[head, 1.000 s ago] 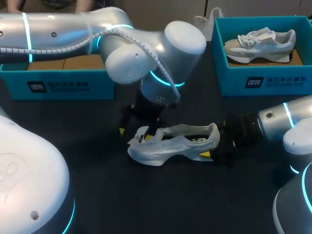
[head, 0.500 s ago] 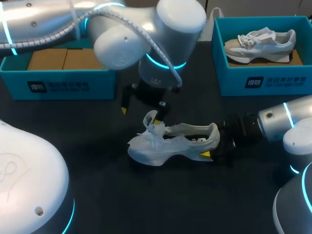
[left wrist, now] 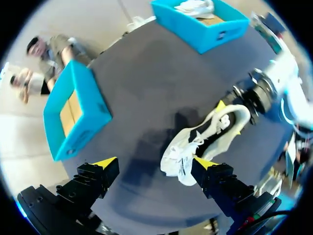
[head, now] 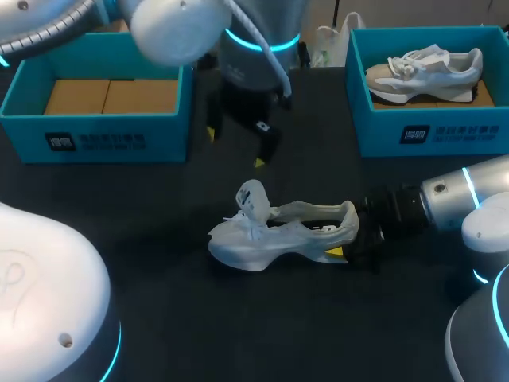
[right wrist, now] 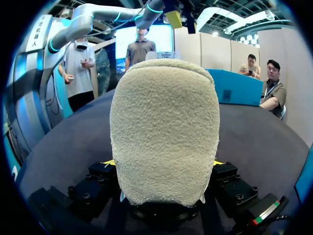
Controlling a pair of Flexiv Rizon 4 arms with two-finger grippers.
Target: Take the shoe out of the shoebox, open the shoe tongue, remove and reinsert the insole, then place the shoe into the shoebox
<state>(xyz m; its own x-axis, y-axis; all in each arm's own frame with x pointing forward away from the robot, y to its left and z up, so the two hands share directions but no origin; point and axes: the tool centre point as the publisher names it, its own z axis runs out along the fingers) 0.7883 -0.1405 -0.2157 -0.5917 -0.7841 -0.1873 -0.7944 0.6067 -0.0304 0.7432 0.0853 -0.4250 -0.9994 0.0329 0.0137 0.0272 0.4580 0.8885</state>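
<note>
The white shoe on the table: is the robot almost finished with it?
Not yet. Done: the shoe is out on the table, its tongue standing up. In hand: the right tool grips the heel; the left tool hangs open above. Left: taking the insole out and in, then putting the shoe in the shoebox.

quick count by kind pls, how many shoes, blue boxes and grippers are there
shoes: 2, white shoe on the table, boxed shoe in the right box
blue boxes: 2, left box, right box
grippers: 2, left gripper open above the table, right gripper shut on the white shoe's heel
total: 6
</note>
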